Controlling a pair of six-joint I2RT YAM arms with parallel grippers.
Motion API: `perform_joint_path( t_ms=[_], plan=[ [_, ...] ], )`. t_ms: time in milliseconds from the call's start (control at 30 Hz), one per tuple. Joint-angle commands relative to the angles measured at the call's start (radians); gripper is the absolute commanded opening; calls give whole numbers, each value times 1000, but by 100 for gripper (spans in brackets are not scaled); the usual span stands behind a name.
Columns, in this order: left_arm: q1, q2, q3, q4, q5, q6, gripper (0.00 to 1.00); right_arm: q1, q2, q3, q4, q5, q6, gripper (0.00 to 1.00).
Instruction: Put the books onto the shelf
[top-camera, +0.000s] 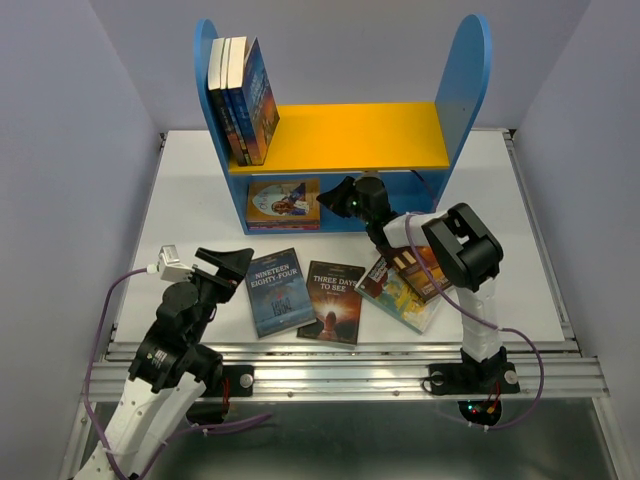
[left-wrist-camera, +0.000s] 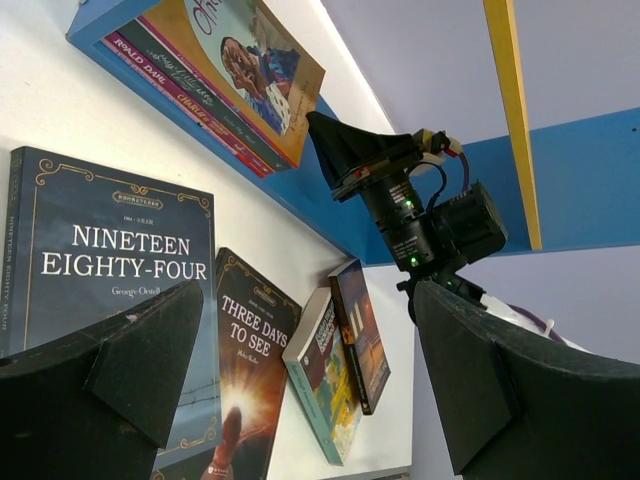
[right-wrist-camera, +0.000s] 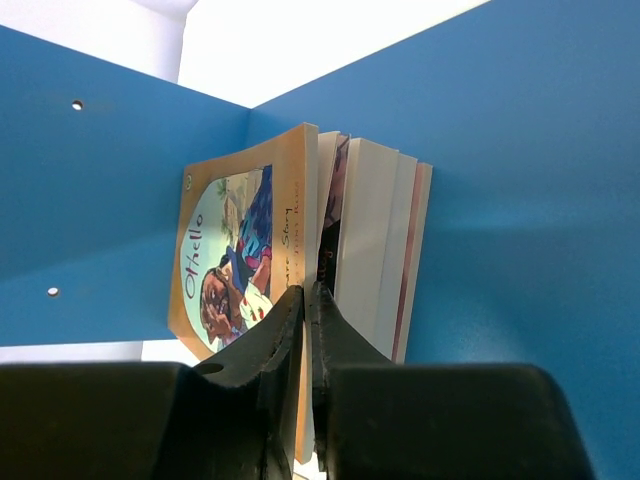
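Observation:
The shelf (top-camera: 340, 135) has three books (top-camera: 240, 95) upright at the left of its yellow board. In its blue lower compartment an orange book (top-camera: 283, 198) (right-wrist-camera: 235, 250) lies on a small stack (right-wrist-camera: 385, 240). My right gripper (top-camera: 335, 197) (right-wrist-camera: 312, 295) reaches in there, nearly shut and empty, at the orange book's edge. On the table lie the blue "Nineteen Eighty-Four" (top-camera: 279, 291) (left-wrist-camera: 110, 250), the dark "Three Days to See" (top-camera: 333, 300) (left-wrist-camera: 250, 350), and a yellow-teal book (top-camera: 400, 295) (left-wrist-camera: 320, 385) with a red-brown one (top-camera: 420, 270) (left-wrist-camera: 362, 335) on it. My left gripper (top-camera: 225, 262) (left-wrist-camera: 308, 320) hovers open left of the blue book.
The right arm's elbow (top-camera: 462, 248) hangs over the yellow-teal and red-brown pair. The yellow board right of the upright books is bare (top-camera: 370, 130). Grey walls close in both sides, and a metal rail (top-camera: 350, 365) runs along the table's near edge.

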Motion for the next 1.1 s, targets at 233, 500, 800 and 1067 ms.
perform_joint_path(
  t_ms=[233, 500, 800, 1067],
  plan=[
    [-4, -2, -18, 39, 11, -1, 99, -5, 17, 58, 20, -31, -32, 14],
    [-3, -2, -18, 39, 11, -1, 99, -5, 14, 51, 9, -31, -37, 17],
    [-3, -13, -19, 36, 14, -3, 99, -5, 8, 44, -5, 0, -44, 34],
    [-3, -20, -23, 33, 14, -6, 99, -5, -23, 35, -28, 32, -61, 43]
  ],
)
